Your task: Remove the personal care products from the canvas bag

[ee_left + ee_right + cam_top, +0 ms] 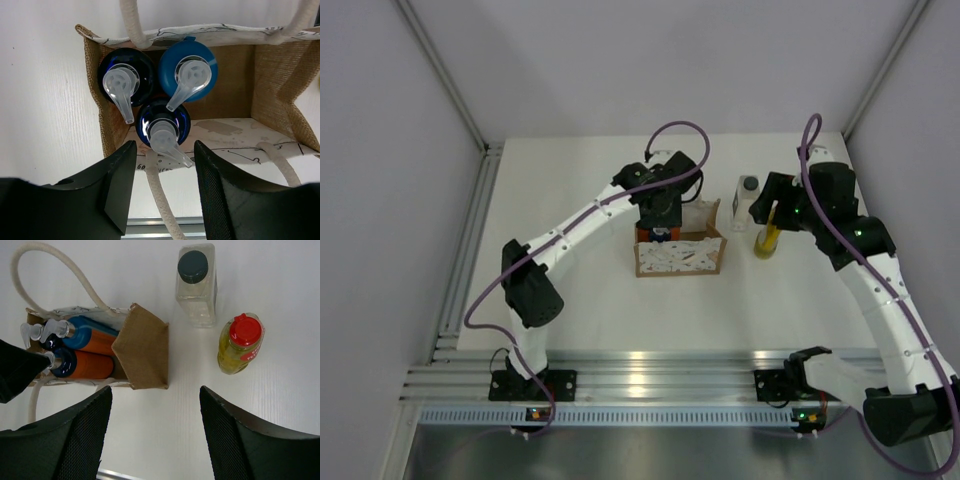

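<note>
Worktop: The white worktop (570, 300) is carrying everything I am working with.

Canvas bag: The canvas bag (678, 257) is standing upright near the middle of the worktop. Its mouth is gaping open and its rope handles (131, 22) are flopping over the edges.

Still inside: Three pump bottles with blue caps are standing in the bag, all squeezed together at one end. The front orange bottle (164, 122) is sitting closest to me. The second orange bottle (125, 75) and the third orange bottle (189, 70) are waiting just behind it. I am guessing these three are the job left to do.

Left claw: My left claw (164, 160) is hanging right over the bag. Its fingers are standing apart, one on each side of the front bottle's pump. They are not touching it yet, so I am holding nothing.

Right claw: My right claw (155, 395) is hovering near the yellow bottle beside the bag. It is spread wide and carrying nothing.

Yellow bottle: The yellow bottle (239, 345) with the red cap is standing on the worktop, out of the bag.

Clear bottle: The clear bottle (196, 285) with the dark cap is standing a little farther back, just beside the yellow one. That is making two bottles out and three to go.
</note>
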Available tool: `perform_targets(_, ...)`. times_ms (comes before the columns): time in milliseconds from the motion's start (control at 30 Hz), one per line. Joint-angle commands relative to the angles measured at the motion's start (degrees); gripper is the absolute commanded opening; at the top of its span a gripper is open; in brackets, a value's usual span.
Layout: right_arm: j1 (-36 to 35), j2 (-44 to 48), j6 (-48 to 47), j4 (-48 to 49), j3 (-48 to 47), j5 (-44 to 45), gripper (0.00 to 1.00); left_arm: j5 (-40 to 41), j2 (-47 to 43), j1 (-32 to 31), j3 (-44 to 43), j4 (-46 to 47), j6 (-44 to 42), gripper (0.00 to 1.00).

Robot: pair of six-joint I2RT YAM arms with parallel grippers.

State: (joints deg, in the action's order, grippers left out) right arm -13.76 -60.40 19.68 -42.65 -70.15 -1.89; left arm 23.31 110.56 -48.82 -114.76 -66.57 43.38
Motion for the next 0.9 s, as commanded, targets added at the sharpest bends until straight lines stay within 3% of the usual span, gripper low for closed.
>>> perform_targets(0, -0.3, 1.3, -0.3, -0.8, -0.8, -1.2, 0.68, 2.2, 1.2, -0.2, -2.1, -2.6, 3.0, 0.54)
perform_targets(867, -0.3, 1.6, -1.1, -0.7, 0.4, -1.9, 0.68, 2.8, 3.4, -0.2, -3.4, -2.7, 3.4, 0.45)
